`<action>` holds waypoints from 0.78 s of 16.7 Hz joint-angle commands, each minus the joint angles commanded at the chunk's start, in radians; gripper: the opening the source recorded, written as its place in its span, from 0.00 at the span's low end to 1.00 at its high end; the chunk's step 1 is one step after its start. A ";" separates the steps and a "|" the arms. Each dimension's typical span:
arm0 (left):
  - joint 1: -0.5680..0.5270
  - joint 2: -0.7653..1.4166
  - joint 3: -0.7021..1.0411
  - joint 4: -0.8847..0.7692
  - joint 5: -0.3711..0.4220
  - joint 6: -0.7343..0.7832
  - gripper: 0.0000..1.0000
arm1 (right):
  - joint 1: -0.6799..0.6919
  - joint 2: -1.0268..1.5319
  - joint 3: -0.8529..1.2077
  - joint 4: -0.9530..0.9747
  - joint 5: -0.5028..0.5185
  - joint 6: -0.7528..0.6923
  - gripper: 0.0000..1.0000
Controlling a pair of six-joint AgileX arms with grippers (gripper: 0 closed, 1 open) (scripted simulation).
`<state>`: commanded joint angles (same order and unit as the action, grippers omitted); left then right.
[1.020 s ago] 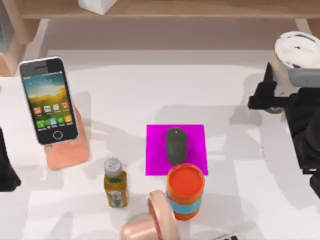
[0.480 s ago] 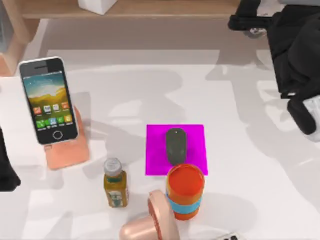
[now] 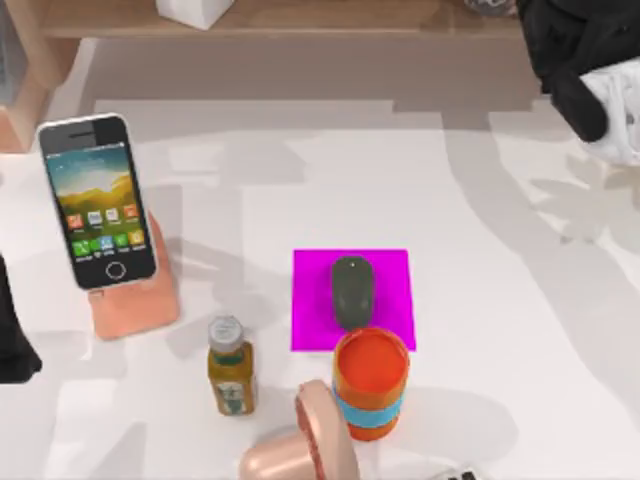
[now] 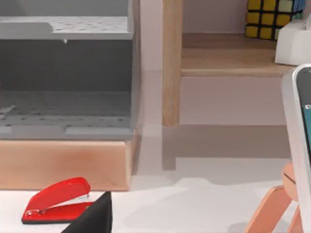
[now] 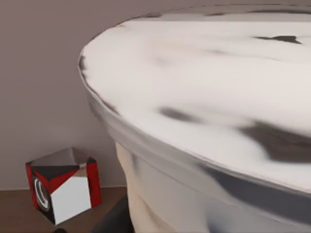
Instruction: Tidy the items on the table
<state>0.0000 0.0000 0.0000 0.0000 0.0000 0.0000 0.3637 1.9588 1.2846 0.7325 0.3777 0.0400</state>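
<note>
Carrying the bubble tea cup [image 5: 218, 121] in the right gripper [image 3: 590, 60], fingers clenched on it, over the shelf behind the table.
Likely slick, sloshing, crushable; hold mid-wall, upright. Left gripper's fingers: cannot tell.

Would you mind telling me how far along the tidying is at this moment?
Looks done: smartphone propped on its stand, mouse on the magenta pad. In hand: the bubble tea cup is with my right arm at the shelf behind the table. Left: setting that cup down. My left arm sits parked at the left edge.
</note>
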 joint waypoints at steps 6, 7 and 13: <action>0.000 0.000 0.000 0.000 0.000 0.000 1.00 | -0.020 0.070 0.199 -0.255 -0.002 0.001 0.00; 0.000 0.000 0.000 0.000 0.000 0.000 1.00 | -0.022 0.078 0.217 -0.280 -0.002 0.002 0.00; 0.000 0.000 0.000 0.000 0.000 0.000 1.00 | -0.023 0.090 0.241 -0.316 -0.002 0.002 0.00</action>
<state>0.0000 0.0000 0.0000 0.0000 0.0000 0.0000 0.3407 2.0490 1.5253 0.4168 0.3757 0.0424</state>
